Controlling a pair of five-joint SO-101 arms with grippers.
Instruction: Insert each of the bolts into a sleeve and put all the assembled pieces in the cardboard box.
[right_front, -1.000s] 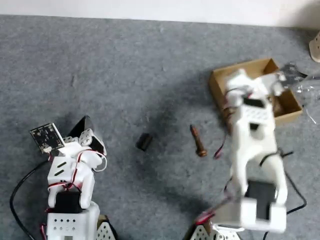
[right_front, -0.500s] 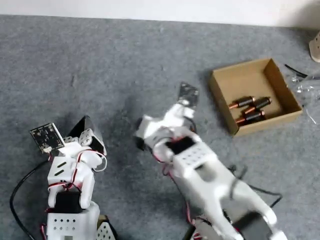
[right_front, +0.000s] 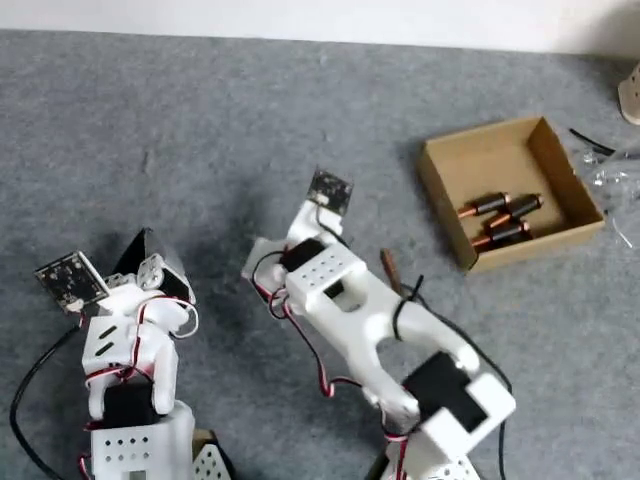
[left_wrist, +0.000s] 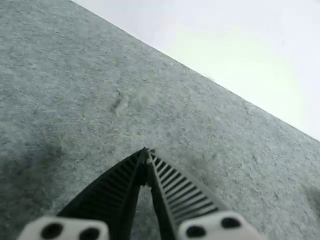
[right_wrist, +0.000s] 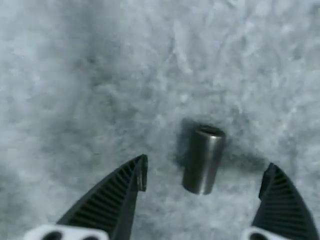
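One loose sleeve (right_wrist: 203, 159) is seen: dark metal cylinder, lying on its side on the grey carpet (right_front: 230, 120), framed between the two fingers of the right gripper (right_wrist: 206, 165). The jaws are spread wide, and neither finger is touching the sleeve. One loose bolt (right_front: 389, 267) is seen in the high view just right of centre, lying flat and partly covered by the right arm (right_front: 360, 310). One cardboard box (right_front: 442, 195) is placed at upper right, open-topped. Three assembled pieces (right_front: 487, 207) are counted inside it, lying side by side toward the box's lower left corner, copper ends pointed left. The right arm is stretched diagonally from bottom right toward frame centre, with its wrist end left of the bolt. The left gripper (left_wrist: 148, 155) is parked at lower left of the high view, well apart from sleeve, bolt and box; its fingers are pressed together at the tips, with nothing held. Loose cables and clear plastic bits (right_front: 603, 160) are noted at the right edge, just beside the box.
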